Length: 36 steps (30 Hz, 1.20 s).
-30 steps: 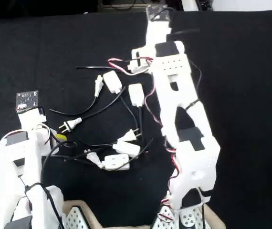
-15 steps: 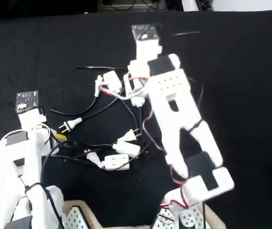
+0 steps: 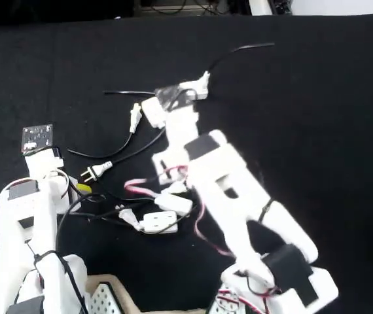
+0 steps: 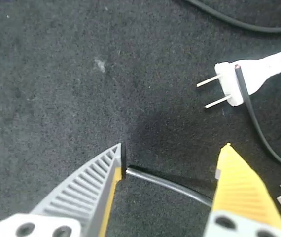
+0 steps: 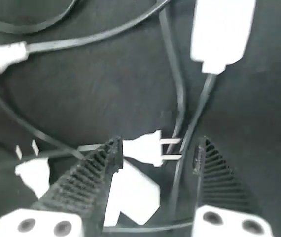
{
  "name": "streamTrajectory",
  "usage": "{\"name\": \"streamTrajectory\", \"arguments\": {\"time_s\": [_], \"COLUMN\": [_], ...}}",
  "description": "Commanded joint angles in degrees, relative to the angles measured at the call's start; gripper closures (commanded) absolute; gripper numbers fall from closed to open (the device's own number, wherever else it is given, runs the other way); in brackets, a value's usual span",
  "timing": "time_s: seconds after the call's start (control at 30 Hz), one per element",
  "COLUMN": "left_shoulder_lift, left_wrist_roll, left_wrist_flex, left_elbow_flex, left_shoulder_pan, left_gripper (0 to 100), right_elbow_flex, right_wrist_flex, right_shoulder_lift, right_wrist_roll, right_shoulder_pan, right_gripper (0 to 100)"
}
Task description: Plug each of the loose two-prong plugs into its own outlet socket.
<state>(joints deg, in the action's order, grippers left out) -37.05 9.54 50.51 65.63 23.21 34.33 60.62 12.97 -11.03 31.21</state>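
Several white two-prong plugs and white outlet sockets lie tangled on black cords. My right gripper [image 5: 158, 143] hangs open over one white plug [image 5: 145, 148], a finger on each side and not touching it. A socket [image 5: 223, 32] lies beyond it, and another socket [image 5: 133, 192] is close beneath. My left gripper [image 4: 173, 148] is open low over the cloth, with a black cord [image 4: 165, 181] running between its fingers. A plug [image 4: 244, 81] lies just ahead of it, which is the plug [image 3: 96, 171] at the left of the cluster.
Black cloth covers the table [image 3: 330, 118]. The right arm [image 3: 232, 190] stretches across the cluster and hides part of it. A plug [image 3: 197, 87] with a long cord lies at the far side, beside a socket [image 3: 152, 111] and a plug [image 3: 135, 116]. Two sockets [image 3: 160, 222] lie near the front.
The right arm has swung from the far centre to the left and nearer, and its gripper now hangs over the cluster. A plug at the far side is uncovered. The left arm has kept still.
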Motion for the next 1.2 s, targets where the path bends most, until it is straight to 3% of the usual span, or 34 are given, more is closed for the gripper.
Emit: {"name": "streamTrajectory", "arguments": {"time_s": [0.0, 0.2, 0.53, 0.67, 0.93, 1.17], "left_shoulder_lift": [-0.79, -0.79, -0.79, -0.79, -0.79, -0.79], "left_wrist_roll": [0.53, 0.53, 0.53, 0.53, 0.53, 0.53], "left_wrist_flex": [-0.79, -0.70, -0.70, -0.70, -0.70, -0.70], "left_elbow_flex": [-0.13, -0.13, -0.13, -0.13, -0.13, -0.13], "left_shoulder_pan": [0.40, 0.40, 0.40, 0.40, 0.40, 0.40], "left_gripper": [70, 70, 70, 70, 70, 70], "right_elbow_flex": [2.86, 7.52, 14.02, 15.60, 15.78, 11.47], "right_wrist_flex": [-0.88, -0.97, -7.65, -7.30, -2.99, -2.46], "right_shoulder_lift": [2.86, 1.98, 0.48, 0.48, 0.84, 0.92], "right_wrist_roll": [-0.35, -0.35, 6.51, 10.46, 10.55, 10.55], "right_shoulder_pan": [5.27, 9.58, 9.23, 8.88, 7.12, 7.12], "right_gripper": [76.1, 76.1, 76.1, 76.5, 76.6, 89.1]}}
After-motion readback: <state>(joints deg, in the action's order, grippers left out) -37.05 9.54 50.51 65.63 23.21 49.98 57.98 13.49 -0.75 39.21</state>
